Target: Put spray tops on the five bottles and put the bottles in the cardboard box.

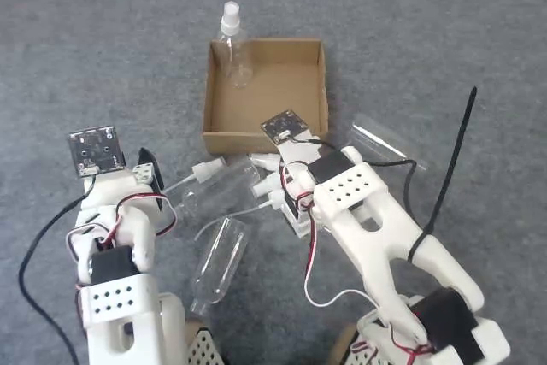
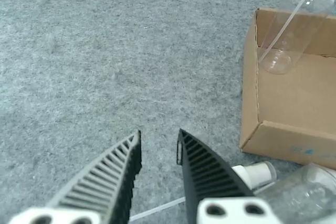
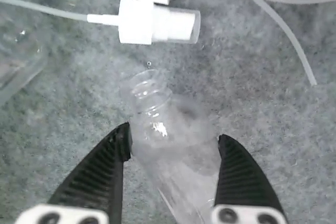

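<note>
while the right gripper clamps an uncapped bottle lying on the carpet, two loose tops lie just beyond its neck. the left gripper hovers slightly open at the box's 8 o'clock. a capped bottle leans in its 11 o'clock corner.

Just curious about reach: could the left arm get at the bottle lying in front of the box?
Probably yes. The left gripper is open over carpet, and the bottle lies close beside it; a loose spray top between them might get nudged.
</note>
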### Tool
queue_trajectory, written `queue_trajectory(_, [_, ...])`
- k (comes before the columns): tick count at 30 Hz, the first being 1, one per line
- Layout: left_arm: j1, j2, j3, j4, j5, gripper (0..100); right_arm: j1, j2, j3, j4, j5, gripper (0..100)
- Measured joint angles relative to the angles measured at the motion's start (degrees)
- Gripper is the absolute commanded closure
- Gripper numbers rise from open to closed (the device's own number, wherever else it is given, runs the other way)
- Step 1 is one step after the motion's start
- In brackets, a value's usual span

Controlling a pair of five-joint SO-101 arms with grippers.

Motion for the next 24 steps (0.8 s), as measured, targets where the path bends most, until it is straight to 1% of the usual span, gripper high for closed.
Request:
queue_trajectory(3, [0.0,0.0,0.0,0.0,-0.1,89,0.0,2.0,0.0,0.0,0.0,78.6])
queue_trajectory(5, [0.0,0.0,0.0,0.0,-0.1,89,0.0,3.3,0.0,0.0,0.0,76.1])
queue_trajectory(7, [0.0,0.0,0.0,0.0,-0.2,89,0.0,4.2,0.0,0.0,0.4,75.7])
queue_trajectory(13, [0.0,0.0,0.0,0.0,-0.2,89,0.0,5.0,0.0,0.0,6.4,75.3])
queue_trajectory(18, [0.0,0.0,0.0,0.0,-0.2,89,0.0,5.0,0.0,0.0,9.8,65.8])
queue_trajectory(24, [0.0,0.0,0.0,0.0,-0.2,89,0.0,5.0,0.0,0.5,12.7,65.8])
